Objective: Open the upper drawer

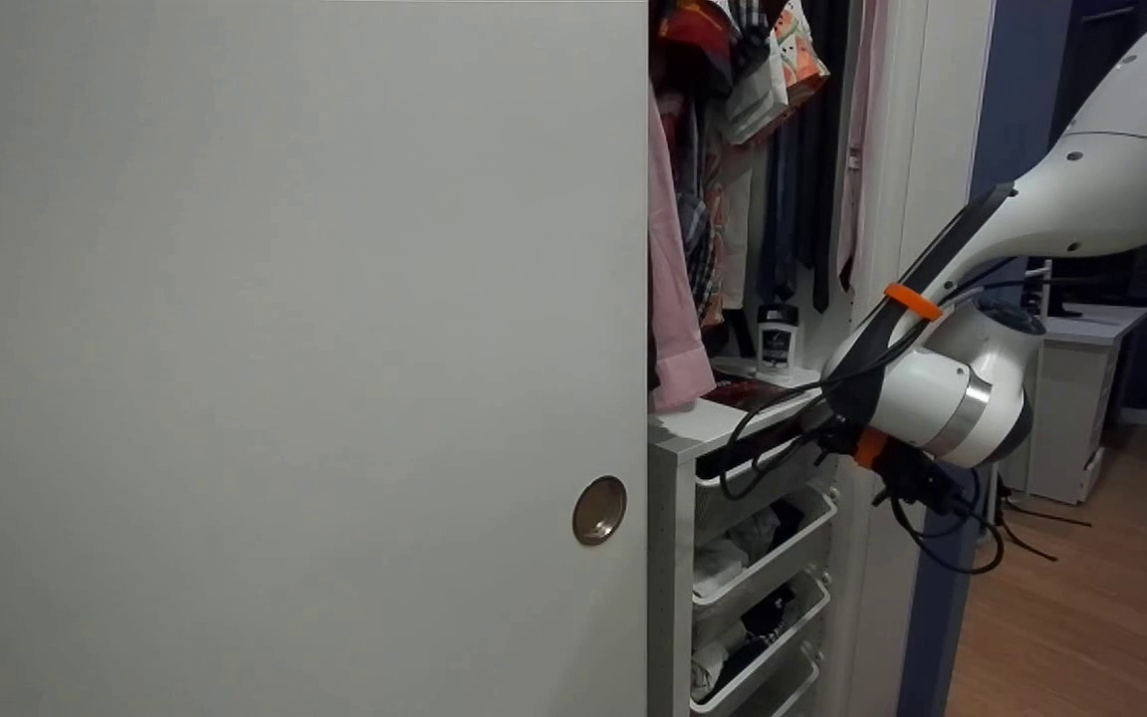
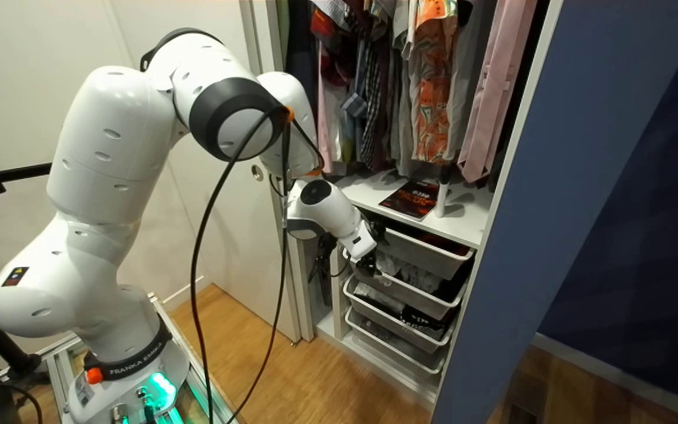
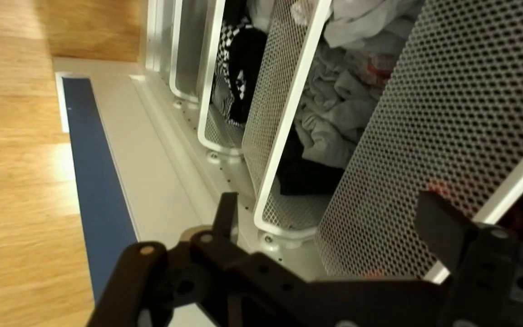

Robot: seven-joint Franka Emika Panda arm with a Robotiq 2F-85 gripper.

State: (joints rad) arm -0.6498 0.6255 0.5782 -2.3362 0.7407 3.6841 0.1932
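My jaws gape wide near the upper white metal-mesh drawer (image 2: 424, 256) under the flat white shelf (image 2: 465, 221), contact hard to tell; I'd expect it stiff-walled, light, best pinched by its white rim (image 3: 522, 176).

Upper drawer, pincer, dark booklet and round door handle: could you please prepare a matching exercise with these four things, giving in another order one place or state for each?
Column 1
1. Upper drawer
2. Pincer
3. Dark booklet
4. Round door handle

Column 2
A. lying on the shelf
B. set into the pale door
C. directly below the shelf
D. jaws apart

Right pairs: 1-C, 2-D, 3-A, 4-B
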